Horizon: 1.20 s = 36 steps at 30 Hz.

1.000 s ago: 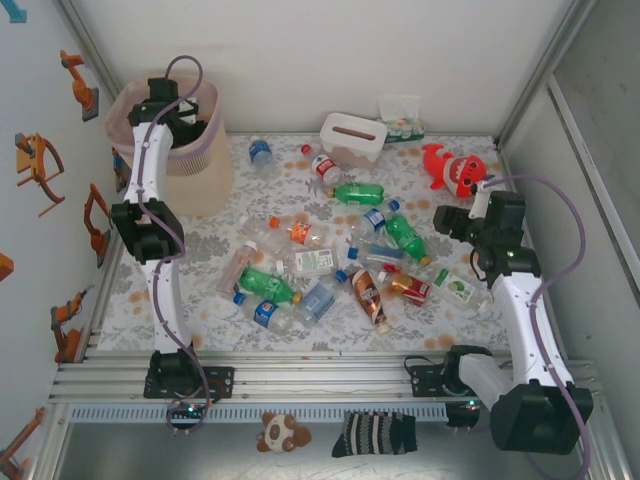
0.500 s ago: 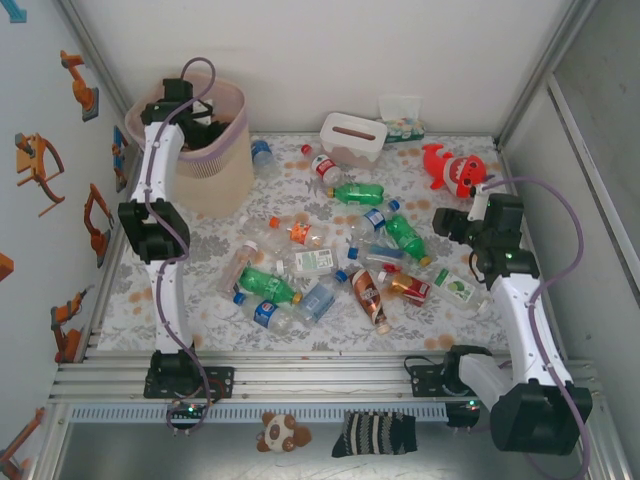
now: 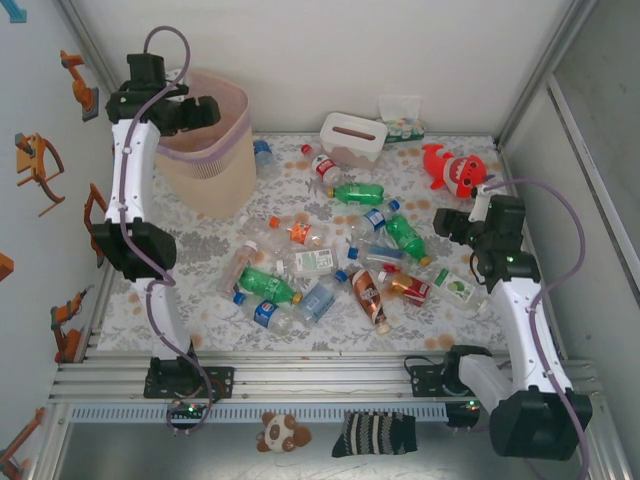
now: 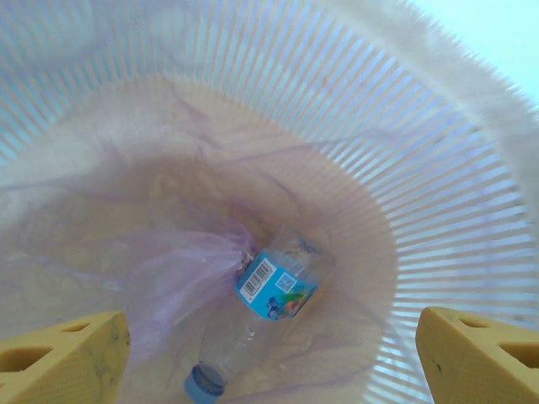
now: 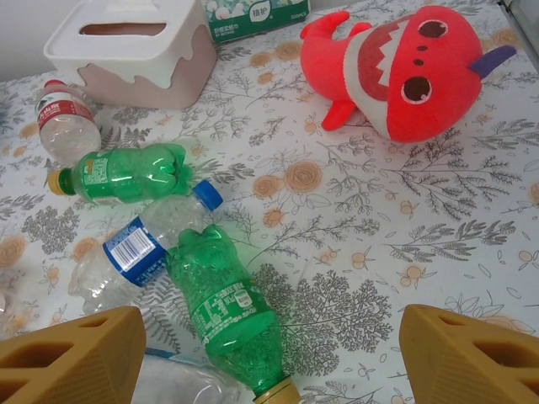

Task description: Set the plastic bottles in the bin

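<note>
Left gripper [image 4: 269,353]: jaws wide apart, empty, over the bin [image 4: 438,168]. Blue-label bottle [image 4: 274,286] lies at the bottom, straight below them, so this reads as a drop pose. Right gripper [image 5: 271,353]: jaws apart, empty. Green bottle [image 5: 223,303] on table [image 5: 379,252] just ahead between them.

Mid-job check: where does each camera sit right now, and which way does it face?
Top external: above and behind the arm bases, looking down on the table; left arm raised over the bin, right arm beside the bottles.
Left wrist: above the bin, facing down into it at one bottle; its fingers at the lower corners.
Right wrist: low over the table, facing the shark and tissue box; its fingers at the lower corners.
Shared: top external and right wrist both show the shark.
</note>
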Tool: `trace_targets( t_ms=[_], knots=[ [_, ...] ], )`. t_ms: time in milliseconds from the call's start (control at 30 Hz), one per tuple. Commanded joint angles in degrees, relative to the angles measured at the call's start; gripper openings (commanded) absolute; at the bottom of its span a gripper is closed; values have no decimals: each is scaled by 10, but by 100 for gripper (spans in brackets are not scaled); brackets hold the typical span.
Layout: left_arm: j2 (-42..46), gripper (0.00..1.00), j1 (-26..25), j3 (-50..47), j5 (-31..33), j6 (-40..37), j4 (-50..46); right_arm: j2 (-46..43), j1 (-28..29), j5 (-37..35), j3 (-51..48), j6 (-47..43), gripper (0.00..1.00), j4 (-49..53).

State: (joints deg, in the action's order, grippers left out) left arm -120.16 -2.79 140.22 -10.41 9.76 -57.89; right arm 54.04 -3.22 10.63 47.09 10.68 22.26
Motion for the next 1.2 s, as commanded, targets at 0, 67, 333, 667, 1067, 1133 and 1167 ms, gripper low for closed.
trace_targets(
  t_ms=[0, 67, 333, 667, 1067, 1133, 1167],
  knots=[
    [29, 88, -1, -9, 4, -8, 10, -16, 3, -5, 24, -8, 78, 7],
    [42, 87, -4, -15, 6, -9, 14, -19, 4, -6, 27, -8, 78, 8],
    [141, 84, -43, -129, 23, -14, 126, -18, 3, 0, 41, -6, 78, 15],
    [295, 85, -141, -435, 81, 29, 458, -14, 3, 7, 55, 2, 78, 21],
    [256, 78, -277, -495, 282, 83, 555, -15, 3, 17, 60, 14, 78, 21],
    [223, 78, -296, -485, 316, 74, 551, -14, 3, 18, 61, 14, 77, 22],
    [205, 78, -303, -478, 331, 67, 549, -14, 3, 19, 63, 13, 77, 25]
  ],
)
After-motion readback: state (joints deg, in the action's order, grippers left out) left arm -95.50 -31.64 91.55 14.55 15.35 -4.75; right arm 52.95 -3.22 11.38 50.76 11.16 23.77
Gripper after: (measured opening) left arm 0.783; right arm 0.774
